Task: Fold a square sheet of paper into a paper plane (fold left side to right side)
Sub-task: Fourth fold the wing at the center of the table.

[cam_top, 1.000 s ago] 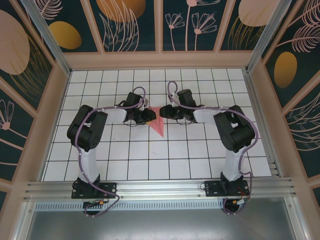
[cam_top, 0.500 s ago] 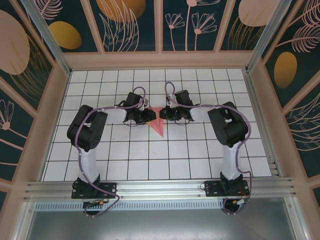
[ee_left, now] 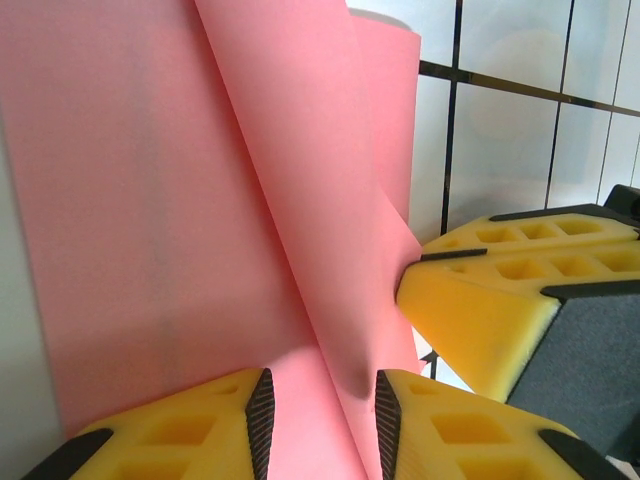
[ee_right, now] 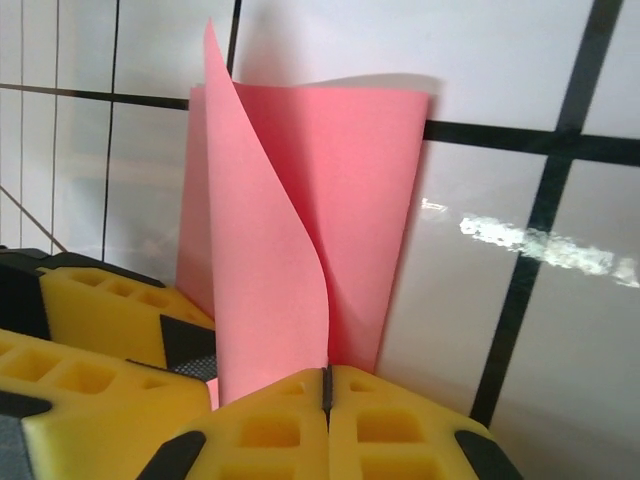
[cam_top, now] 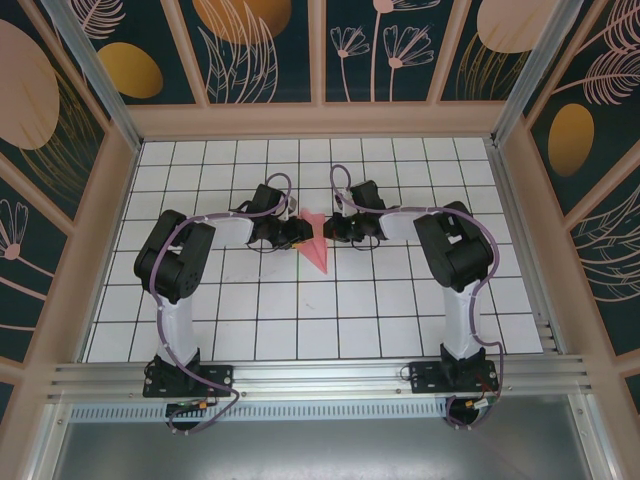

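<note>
Between left end effector [cam_top: 297, 236] and right end effector [cam_top: 333, 229], creased pink paper [cam_top: 317, 248]

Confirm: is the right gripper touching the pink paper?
Touching. Right wrist view: the right gripper is shut on the pink paper, which rises straight out of the seam between its yellow pads.

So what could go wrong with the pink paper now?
1. The right gripper is pinched shut on the bottom edge of the pink paper. A hard pull might tear or crumple it.
2. The left gripper has its jaws apart around the raised flap, so the paper could slip and the crease could come out crooked.
3. The two grippers sit very close together and might bump.
</note>
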You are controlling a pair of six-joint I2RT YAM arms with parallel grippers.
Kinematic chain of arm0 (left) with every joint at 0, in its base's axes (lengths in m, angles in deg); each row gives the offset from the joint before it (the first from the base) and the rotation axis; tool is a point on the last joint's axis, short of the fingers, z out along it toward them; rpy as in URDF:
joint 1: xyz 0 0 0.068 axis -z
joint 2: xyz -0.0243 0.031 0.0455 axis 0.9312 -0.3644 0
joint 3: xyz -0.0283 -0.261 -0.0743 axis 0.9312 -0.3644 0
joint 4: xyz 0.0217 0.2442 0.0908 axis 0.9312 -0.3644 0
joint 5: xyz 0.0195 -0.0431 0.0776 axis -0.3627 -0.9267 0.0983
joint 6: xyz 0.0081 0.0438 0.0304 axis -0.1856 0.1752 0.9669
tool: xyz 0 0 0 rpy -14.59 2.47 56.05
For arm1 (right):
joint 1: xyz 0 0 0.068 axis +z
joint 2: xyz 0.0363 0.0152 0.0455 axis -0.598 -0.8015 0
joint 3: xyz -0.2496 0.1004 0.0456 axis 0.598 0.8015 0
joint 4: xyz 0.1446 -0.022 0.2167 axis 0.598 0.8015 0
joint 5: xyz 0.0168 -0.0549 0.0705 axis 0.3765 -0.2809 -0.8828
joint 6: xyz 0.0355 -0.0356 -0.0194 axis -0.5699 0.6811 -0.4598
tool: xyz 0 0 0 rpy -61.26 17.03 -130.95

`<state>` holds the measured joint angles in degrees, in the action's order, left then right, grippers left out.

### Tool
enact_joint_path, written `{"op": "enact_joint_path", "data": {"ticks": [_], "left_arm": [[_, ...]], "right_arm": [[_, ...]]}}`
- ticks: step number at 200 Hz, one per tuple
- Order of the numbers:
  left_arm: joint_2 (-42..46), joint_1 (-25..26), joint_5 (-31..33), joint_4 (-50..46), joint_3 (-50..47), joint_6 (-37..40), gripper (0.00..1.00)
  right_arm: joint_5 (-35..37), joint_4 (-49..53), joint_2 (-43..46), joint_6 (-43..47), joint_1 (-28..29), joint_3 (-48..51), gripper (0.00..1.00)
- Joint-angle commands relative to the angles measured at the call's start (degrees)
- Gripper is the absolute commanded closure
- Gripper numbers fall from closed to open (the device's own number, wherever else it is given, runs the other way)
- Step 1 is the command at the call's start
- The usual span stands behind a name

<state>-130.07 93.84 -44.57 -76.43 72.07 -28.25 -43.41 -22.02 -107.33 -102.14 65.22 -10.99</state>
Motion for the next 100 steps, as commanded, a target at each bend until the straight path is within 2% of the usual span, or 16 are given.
{"op": "enact_joint_path", "data": {"ticks": [1, 100], "left_arm": [[-2.29, 0.07, 4.9, -3.5, -0.57, 2.08, 0.64], [-1.98, 0.1, 4.73, -3.44, -0.49, 2.06, 0.63]], "right_arm": [[1.25, 1.76, -1.34, 1.79, -0.4, -1.72, 0.93], [2.56, 4.9, -3.09, 2.4, -0.18, -2.12, 0.93]]}}
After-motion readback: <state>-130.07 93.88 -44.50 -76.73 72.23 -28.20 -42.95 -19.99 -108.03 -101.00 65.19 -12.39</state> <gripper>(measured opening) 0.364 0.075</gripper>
